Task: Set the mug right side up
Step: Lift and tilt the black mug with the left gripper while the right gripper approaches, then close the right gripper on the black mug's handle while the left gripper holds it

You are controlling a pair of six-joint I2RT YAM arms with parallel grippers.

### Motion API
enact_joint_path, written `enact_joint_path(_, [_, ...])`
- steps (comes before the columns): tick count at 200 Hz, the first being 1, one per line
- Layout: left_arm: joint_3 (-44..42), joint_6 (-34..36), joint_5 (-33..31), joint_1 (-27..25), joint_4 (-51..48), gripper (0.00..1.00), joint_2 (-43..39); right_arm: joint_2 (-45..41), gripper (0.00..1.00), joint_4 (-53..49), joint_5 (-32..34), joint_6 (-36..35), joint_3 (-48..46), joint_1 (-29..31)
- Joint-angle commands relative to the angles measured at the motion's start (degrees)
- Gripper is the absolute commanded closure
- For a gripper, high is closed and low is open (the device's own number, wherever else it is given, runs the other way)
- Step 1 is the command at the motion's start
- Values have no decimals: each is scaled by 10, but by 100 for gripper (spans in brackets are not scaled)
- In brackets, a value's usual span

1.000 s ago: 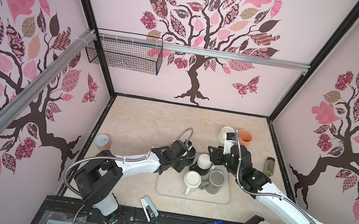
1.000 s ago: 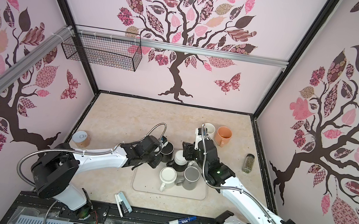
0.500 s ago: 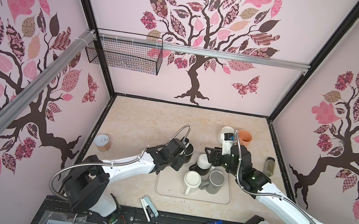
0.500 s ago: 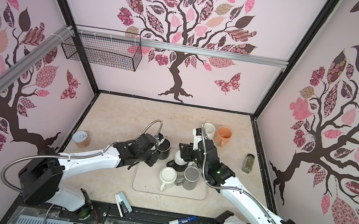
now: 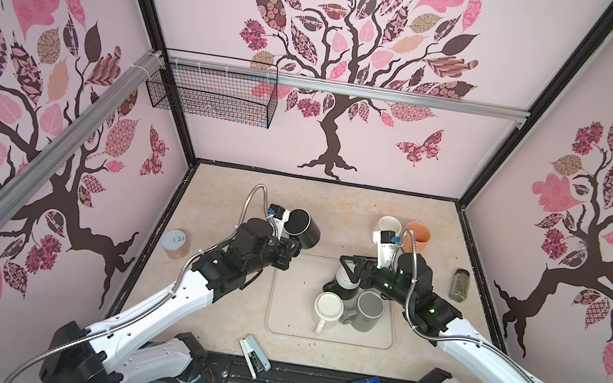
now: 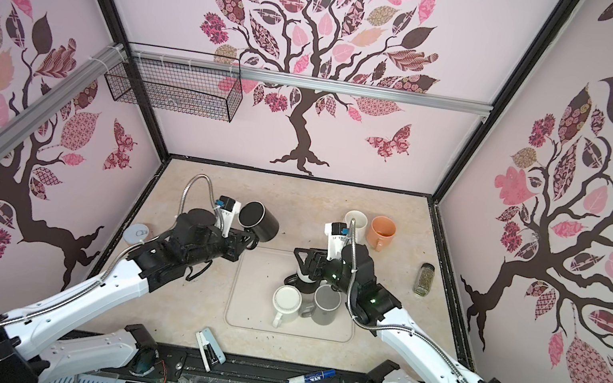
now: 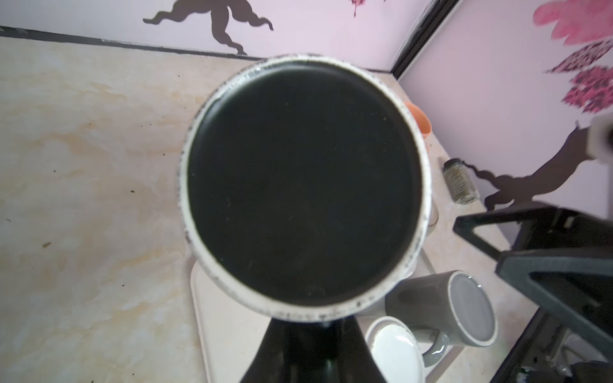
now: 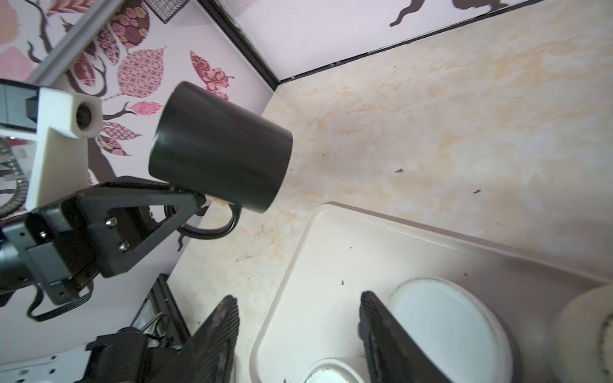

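1. We find the left gripper (image 5: 296, 246) pinching the handle of the glossy black ceramic mug (image 5: 304, 225).
2. We note the mug is held above the beige marbled tabletop (image 5: 226, 204), tilted, its base facing the left wrist camera, near the far left corner of the cream plastic tray (image 5: 288, 316).
3. The right gripper (image 5: 345, 268) is above the tray, its jaws spread.

Blk mug (image 5: 305, 226), wht mug (image 5: 328, 308), gry mug (image 5: 369, 310), cream tray (image 5: 288, 316), orange mug (image 5: 418, 236), pink walls (image 5: 220, 140) w/ brown-pink tree pattern.
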Motion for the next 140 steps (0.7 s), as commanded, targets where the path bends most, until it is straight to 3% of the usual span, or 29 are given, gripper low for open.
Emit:
enact_joint_path(1, [-5, -49, 42, -2, 96, 100, -46, -9, 38, 82, -58, 58, -4, -1])
enact_joint_path(48, [4, -93, 84, -2, 142, 100, -71, 14, 38, 198, -106, 140, -33, -1])
enact_joint_path(93, [-26, -152, 128, -1, 267, 100, -56, 44, 39, 378, -152, 235, -71, -1])
enact_joint_path(140, [-41, -219, 182, 0, 373, 100, -28, 74, 39, 486, -172, 293, -75, 0])
